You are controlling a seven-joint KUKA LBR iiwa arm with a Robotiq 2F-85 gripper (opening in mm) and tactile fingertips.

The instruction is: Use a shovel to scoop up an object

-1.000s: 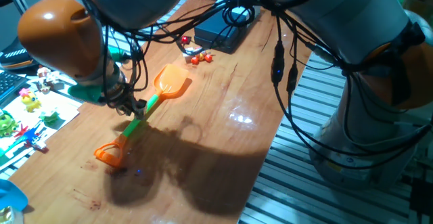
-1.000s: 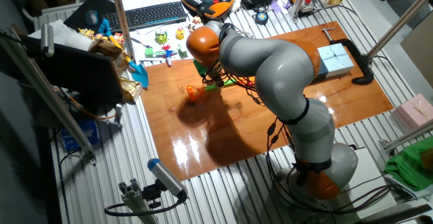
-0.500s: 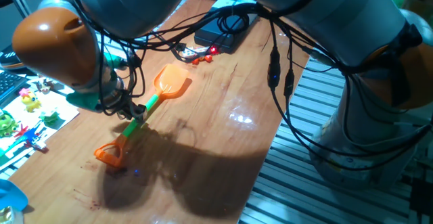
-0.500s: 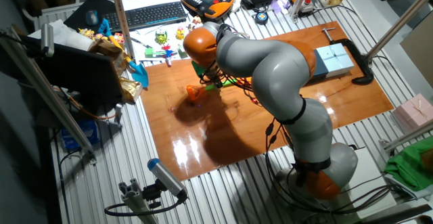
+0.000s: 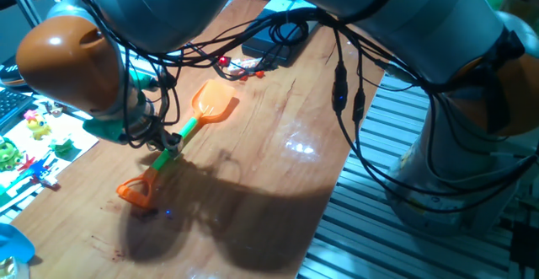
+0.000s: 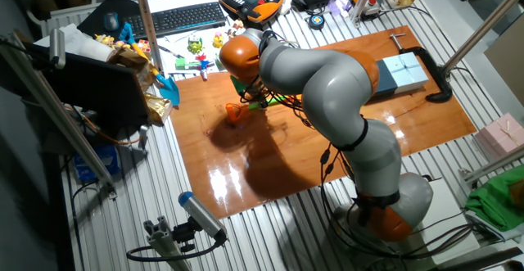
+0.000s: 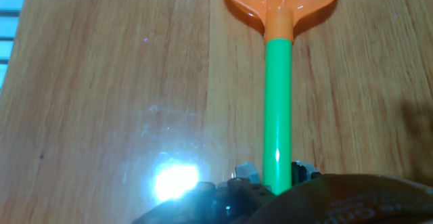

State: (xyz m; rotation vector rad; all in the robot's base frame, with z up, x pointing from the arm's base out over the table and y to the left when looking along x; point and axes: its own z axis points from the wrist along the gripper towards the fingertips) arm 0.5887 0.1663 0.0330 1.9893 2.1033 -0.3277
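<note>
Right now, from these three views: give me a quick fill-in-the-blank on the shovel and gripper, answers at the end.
1. The gripper is at the shovel's ____ shaft, between blade and loop end.
2. The shovel's blade and loop end are both ____ in colour.
3. The shovel lies flat on the wooden ____.
4. In the hand view the shaft runs up to the ____ at the top edge.

Missing words: green; orange; table; blade
</note>
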